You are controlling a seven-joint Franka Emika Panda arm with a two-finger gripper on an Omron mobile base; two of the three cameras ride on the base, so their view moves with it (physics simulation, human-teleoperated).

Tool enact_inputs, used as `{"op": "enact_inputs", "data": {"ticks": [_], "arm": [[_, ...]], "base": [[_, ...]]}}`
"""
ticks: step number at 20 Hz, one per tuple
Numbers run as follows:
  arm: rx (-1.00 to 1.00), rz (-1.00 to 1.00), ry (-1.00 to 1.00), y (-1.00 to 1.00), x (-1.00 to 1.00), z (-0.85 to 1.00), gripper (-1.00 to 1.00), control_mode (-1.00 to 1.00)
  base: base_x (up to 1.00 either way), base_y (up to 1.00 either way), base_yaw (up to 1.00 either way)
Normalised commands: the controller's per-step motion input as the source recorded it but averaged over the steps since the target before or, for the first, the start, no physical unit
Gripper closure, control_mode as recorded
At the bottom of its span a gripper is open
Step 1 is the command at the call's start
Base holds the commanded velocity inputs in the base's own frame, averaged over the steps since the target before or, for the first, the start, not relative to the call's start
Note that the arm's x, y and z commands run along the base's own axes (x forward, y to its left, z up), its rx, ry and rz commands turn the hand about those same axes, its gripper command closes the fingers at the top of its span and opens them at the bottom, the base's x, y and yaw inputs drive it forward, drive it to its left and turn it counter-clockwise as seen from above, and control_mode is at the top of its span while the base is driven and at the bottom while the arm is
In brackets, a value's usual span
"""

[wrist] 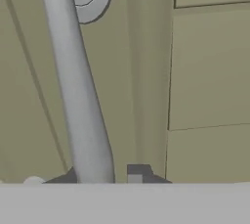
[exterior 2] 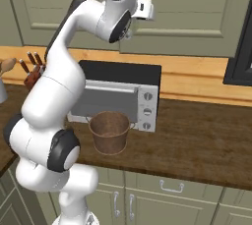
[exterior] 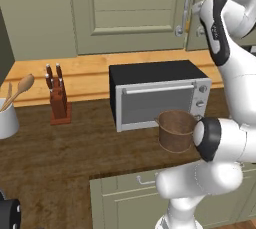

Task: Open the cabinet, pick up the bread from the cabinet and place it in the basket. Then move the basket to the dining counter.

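- The tool (wrist: 105, 173) is up at the cabinet (exterior: 135, 13) and open around the long grey handle (wrist: 78, 96) — the bar runs straight down between its dark fingertips (wrist: 139, 171).
- Cabinet doors are shut, both of them, handles side by side at the seam.
- The bread is somewhere out of sight; I can't tell where.
- Down on the dark wood tabletop (exterior: 60, 153), the basket (exterior: 176, 130) stands upright just in front of the toaster oven (exterior: 160, 93), toward the oven's right end — touching or not, hard to say.
- Seen from the right base camera, the basket (exterior 2: 110, 131) looks empty inside.
- Far left, a knife block (exterior: 58, 98) and a white utensil holder (exterior: 7, 118) with wooden spoons.
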Motion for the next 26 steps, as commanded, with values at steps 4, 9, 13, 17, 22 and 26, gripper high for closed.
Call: {"op": "enact_inputs", "data": {"ticks": [4, 9, 13, 17, 22, 26], "arm": [[0.00, 0.06, -0.06, -0.87, -1.00, -0.04, 1.00, -1.00], [0.05, 0.07, -0.06, -1.00, -1.00, -0.04, 1.00, -1.00], [0.03, 0.05, 0.00, -1.00, -1.00, 0.00, 1.00, -1.00], [0.01, 0.01, 0.00, -1.00, -1.00, 0.00, 1.00, -1.00], [0.00, 0.00, -0.01, -0.94, -0.79, -0.36, 1.00, -1.00], [0.01, 0.00, 0.00, -0.53, -0.09, -0.14, 1.00, -1.00]], "base": [[0.00, 0.00, 0.00], [0.00, 0.00, 0.00], [0.00, 0.00, 0.00], [0.00, 0.00, 0.00], [0.00, 0.00, 0.00], [0.00, 0.00, 0.00]]}}
